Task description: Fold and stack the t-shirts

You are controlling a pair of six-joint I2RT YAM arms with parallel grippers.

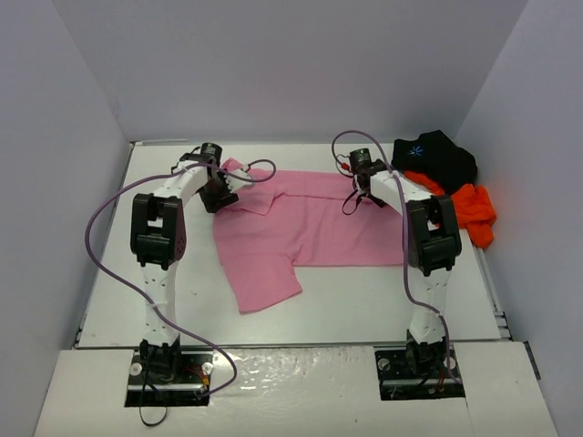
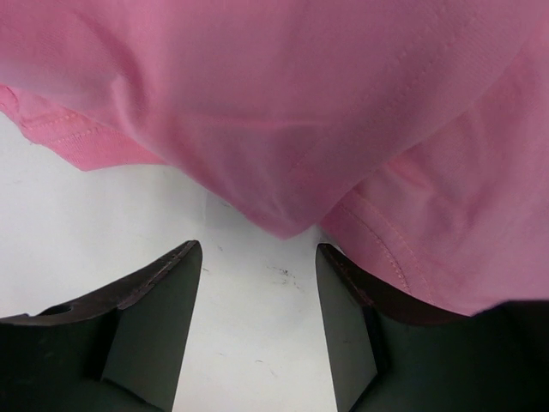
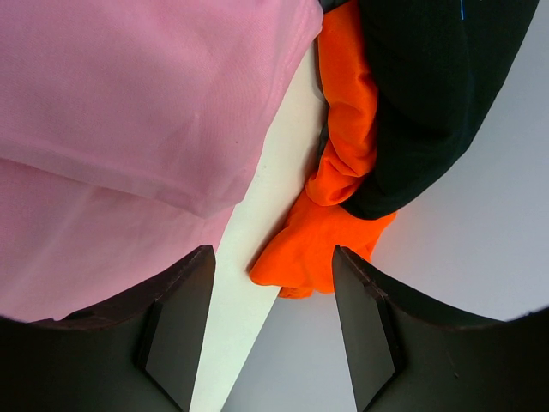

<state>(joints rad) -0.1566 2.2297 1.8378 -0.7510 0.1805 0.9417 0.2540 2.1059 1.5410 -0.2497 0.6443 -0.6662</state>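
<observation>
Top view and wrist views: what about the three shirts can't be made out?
- Top view: the left gripper covers a far corner of the pink shirt.
- Top view: the black shirt and orange shirt are bunched together; full shapes hidden.
- Left wrist view: pink cloth runs off three edges.
- Right wrist view: the black shirt's print is cut by the top edge.

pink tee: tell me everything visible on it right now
The pink t-shirt is plain, soft knit cloth with stitched hems, lying spread and slightly wrinkled on the white table. Its far edge looks doubled over, and one flap trails toward the near left. The left gripper and right gripper sit open at its far corners, neither clamped on it.
</observation>
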